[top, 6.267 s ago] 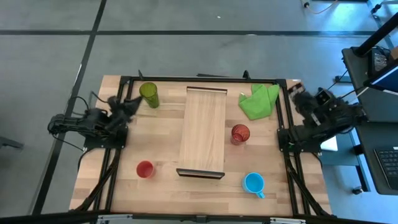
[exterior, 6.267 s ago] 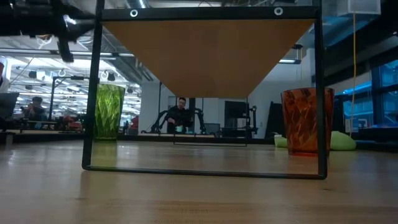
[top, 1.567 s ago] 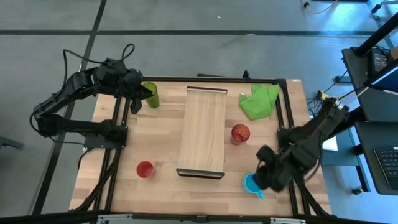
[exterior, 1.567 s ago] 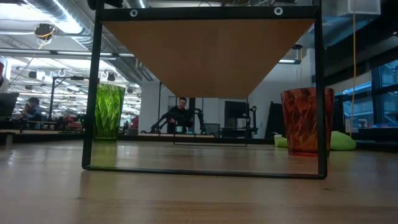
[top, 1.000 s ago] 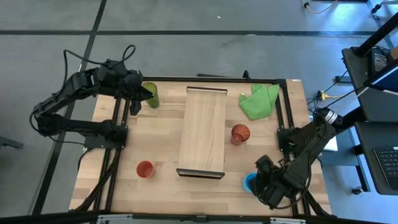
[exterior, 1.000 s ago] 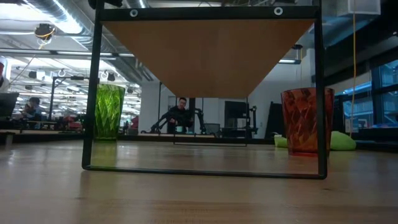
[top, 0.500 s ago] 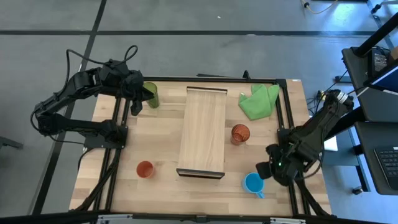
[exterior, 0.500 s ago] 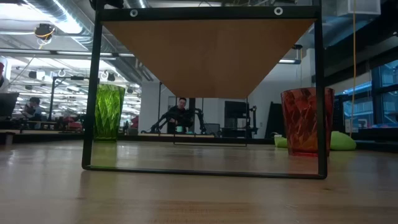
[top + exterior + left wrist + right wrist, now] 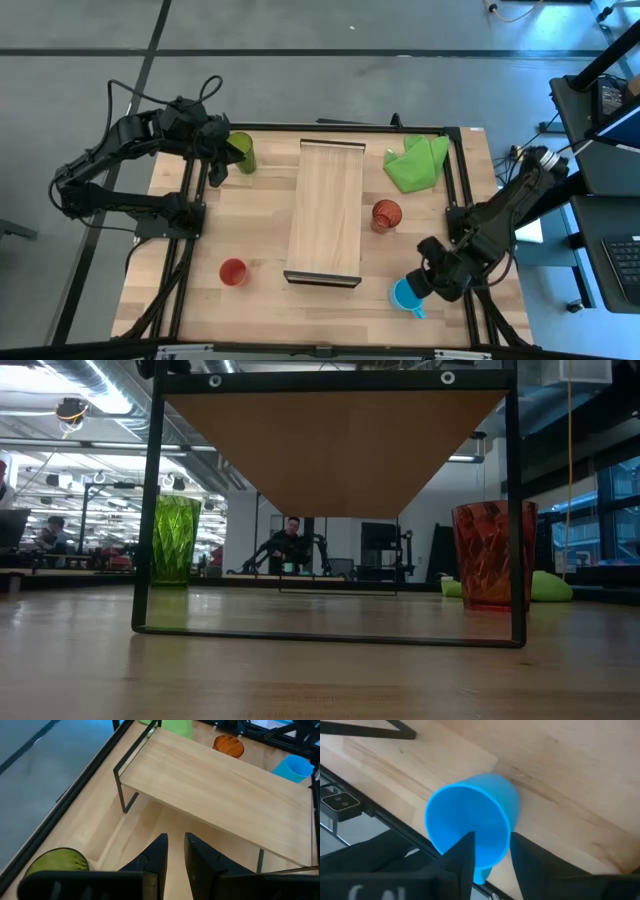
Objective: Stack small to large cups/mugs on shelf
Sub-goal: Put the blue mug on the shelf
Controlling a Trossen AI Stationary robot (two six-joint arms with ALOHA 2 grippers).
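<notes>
My right hand (image 9: 490, 851) hangs directly over the blue mug (image 9: 472, 823), fingers slightly parted astride its rim, gripping nothing. It stands upright on the worktop (image 9: 260, 230), right of the shelf (image 9: 327, 210). My left hand (image 9: 175, 852), barely parted, waits beside the green tumbler (image 9: 240, 152).

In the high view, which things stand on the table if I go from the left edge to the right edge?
Olive-green tumbler and small red cup → shelf → translucent red tumbler → light blue mug and green cloth.
</notes>
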